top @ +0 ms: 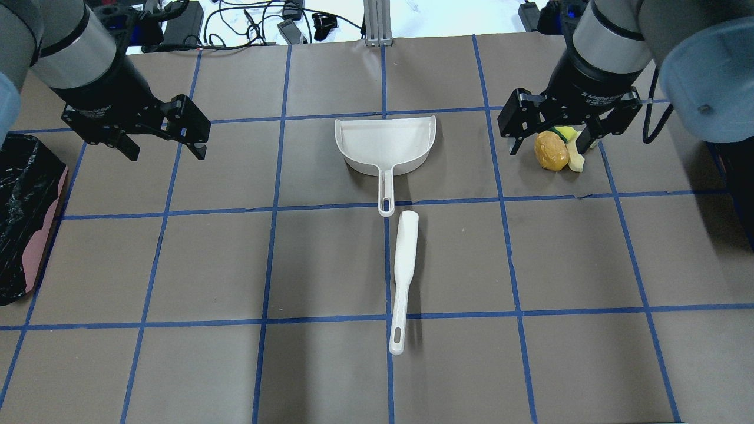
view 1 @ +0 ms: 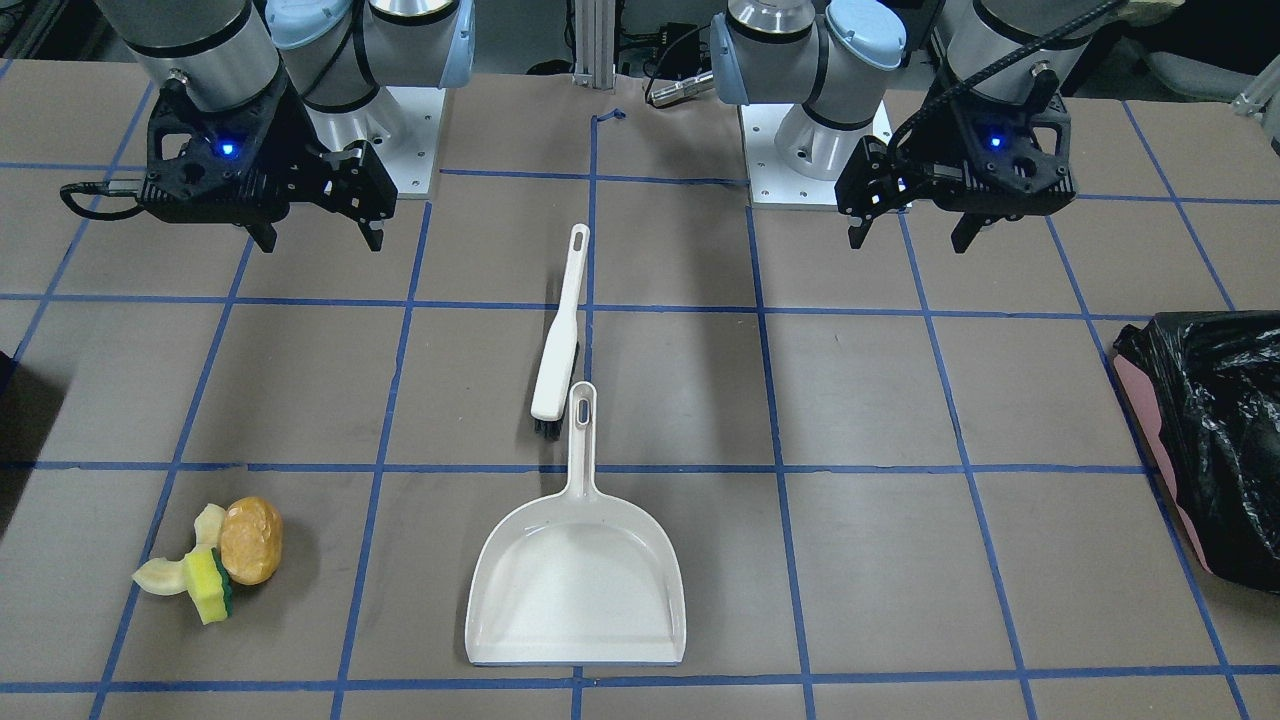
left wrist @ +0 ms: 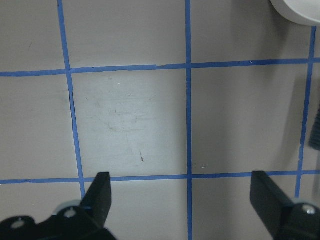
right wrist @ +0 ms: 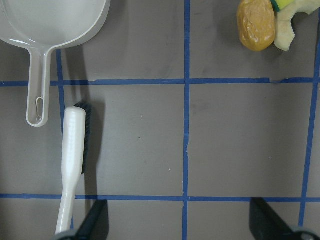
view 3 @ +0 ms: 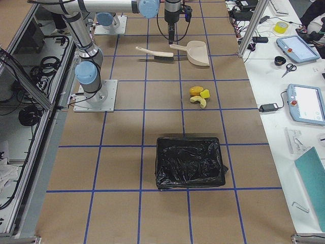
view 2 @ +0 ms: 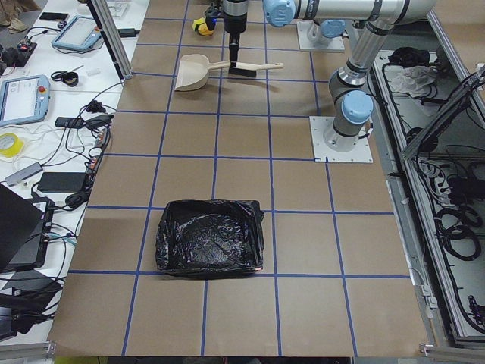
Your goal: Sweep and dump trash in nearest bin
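The trash is a brown-orange potato-like lump (view 1: 250, 540), a yellow sponge with green backing (view 1: 208, 578) and pale peel pieces (view 1: 160, 578), clustered on the table. It also shows in the overhead view (top: 551, 151) and the right wrist view (right wrist: 256, 25). My right gripper (top: 548, 144) hovers open and empty over bare table. My left gripper (top: 165, 152) hovers open and empty over bare table. The white dustpan (top: 386, 141) and white brush (top: 405, 265) lie mid-table between the arms, the dustpan's handle tip almost touching the brush's head.
A black-lined bin (top: 23, 218) sits at the table's end on my left side, also in the front view (view 1: 1210, 440). A second black-lined bin (view 3: 190, 162) sits toward my right end, near the trash (view 3: 198, 95).
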Robot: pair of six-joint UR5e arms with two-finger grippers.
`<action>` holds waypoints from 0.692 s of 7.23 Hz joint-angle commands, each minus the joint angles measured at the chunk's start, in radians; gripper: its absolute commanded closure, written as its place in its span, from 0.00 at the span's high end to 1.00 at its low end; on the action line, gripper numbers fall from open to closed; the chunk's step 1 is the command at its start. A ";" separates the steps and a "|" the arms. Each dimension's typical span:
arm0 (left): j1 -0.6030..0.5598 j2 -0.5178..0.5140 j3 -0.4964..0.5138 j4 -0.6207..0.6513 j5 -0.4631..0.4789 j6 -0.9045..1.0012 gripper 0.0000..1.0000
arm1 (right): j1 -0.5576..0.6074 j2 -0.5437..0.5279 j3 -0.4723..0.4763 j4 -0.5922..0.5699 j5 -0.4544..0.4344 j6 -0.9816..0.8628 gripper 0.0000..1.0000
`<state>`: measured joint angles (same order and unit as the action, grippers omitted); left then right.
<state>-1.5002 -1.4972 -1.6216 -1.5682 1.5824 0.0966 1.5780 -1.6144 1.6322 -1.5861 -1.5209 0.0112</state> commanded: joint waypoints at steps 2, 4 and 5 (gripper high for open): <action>-0.002 0.000 -0.004 0.001 -0.004 0.000 1.00 | 0.001 0.002 -0.005 0.000 0.004 0.000 1.00; -0.002 0.000 -0.006 0.002 -0.005 0.003 1.00 | 0.000 -0.002 -0.006 0.000 0.002 -0.017 1.00; -0.003 0.002 -0.006 -0.001 0.010 0.000 1.00 | -0.001 -0.004 -0.008 0.000 0.008 -0.017 1.00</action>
<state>-1.5017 -1.4968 -1.6268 -1.5673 1.5830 0.0987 1.5778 -1.6159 1.6268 -1.5859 -1.5177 -0.0039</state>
